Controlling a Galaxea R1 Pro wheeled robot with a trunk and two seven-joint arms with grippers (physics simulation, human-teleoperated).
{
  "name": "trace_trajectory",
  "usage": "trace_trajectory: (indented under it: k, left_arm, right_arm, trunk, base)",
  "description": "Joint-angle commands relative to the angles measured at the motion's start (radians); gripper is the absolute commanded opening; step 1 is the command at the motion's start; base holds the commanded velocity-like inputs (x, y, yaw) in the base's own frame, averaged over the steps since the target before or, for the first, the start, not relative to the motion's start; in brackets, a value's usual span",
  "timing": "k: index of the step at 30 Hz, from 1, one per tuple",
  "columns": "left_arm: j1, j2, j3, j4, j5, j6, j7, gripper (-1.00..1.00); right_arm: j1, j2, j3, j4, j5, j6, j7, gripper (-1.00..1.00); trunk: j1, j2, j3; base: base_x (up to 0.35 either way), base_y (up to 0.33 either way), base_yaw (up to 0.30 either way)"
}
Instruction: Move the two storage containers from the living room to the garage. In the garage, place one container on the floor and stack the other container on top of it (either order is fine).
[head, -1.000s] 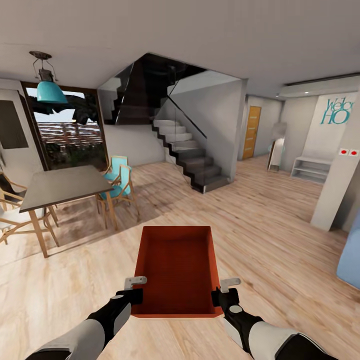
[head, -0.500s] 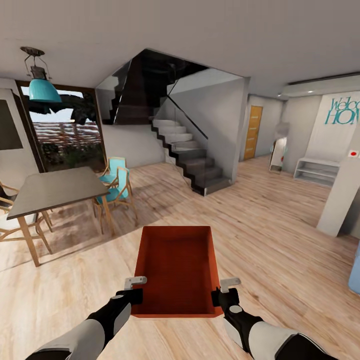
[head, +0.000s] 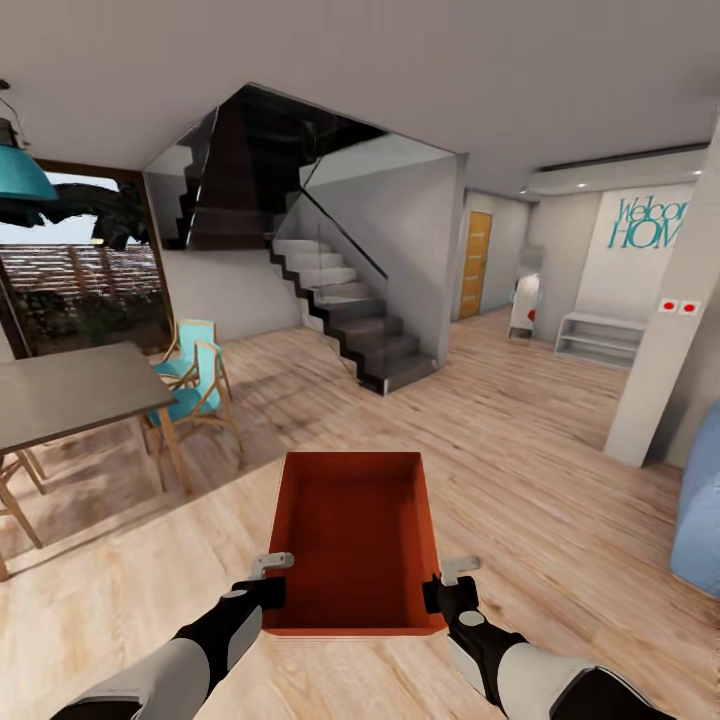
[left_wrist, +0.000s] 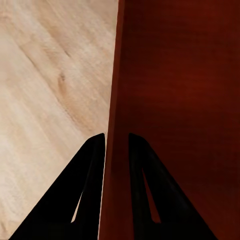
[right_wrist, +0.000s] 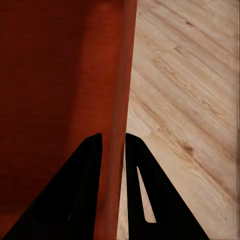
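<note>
Wood planks run ahead of me, a dining desk (head: 70, 390) at left, stairs (head: 350, 320) in the middle, a hallway further right. I'm carrying one orange bin (head: 352, 535) out front: my left pincer (head: 268, 580) is clamped on its left wall, my right pincer (head: 447, 583) on the right wall. Next I must drive on to the garage, I judge. The bin's underside is hidden.
</note>
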Motion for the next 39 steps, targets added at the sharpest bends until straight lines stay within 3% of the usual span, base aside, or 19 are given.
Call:
trace_trajectory:
  k: [1,39]
  left_arm:
    - [0.001,-0.001,-0.010,-0.002,0.003,0.006,0.008,-1.00]
    - [0.001,-0.001,-0.010,-0.002,0.003,0.006,0.008,-1.00]
  right_arm:
    - [-0.001,0.002,-0.015,-0.013,-0.006,-0.003,-0.005,-1.00]
    - [-0.001,0.002,-0.015,-0.013,-0.007,-0.003,-0.005,-1.00]
  trunk:
    - [0.001,-0.001,-0.001]
    - [0.001,-0.001,-0.001]
  base:
    - [0.321,0.000,-0.230]
    - [0.321,0.000,-0.231]
